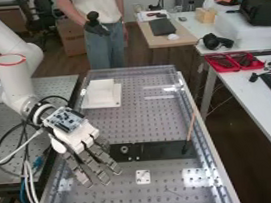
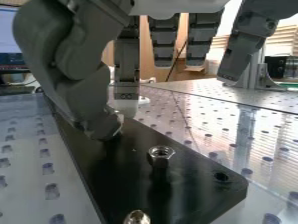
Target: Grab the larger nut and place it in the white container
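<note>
Lying nearest, one small white square plate [image 1: 143,176], flat on the counter [image 1: 202,195]. Next, one hand [image 1: 79,138] over the counter, fingers open, loosely extended. Just beside them, one black plate [image 1: 163,150] bearing one hex nut [image 2: 161,154], hole up, apart from the fingers; also one rounded metal piece [image 2: 137,218], only partly seen in wrist view. One thin stick [image 1: 191,128] slants up at the black plate's other end. Farther along, one white container [image 1: 101,95]; beyond the counter, two red trays [image 1: 219,63].
</note>
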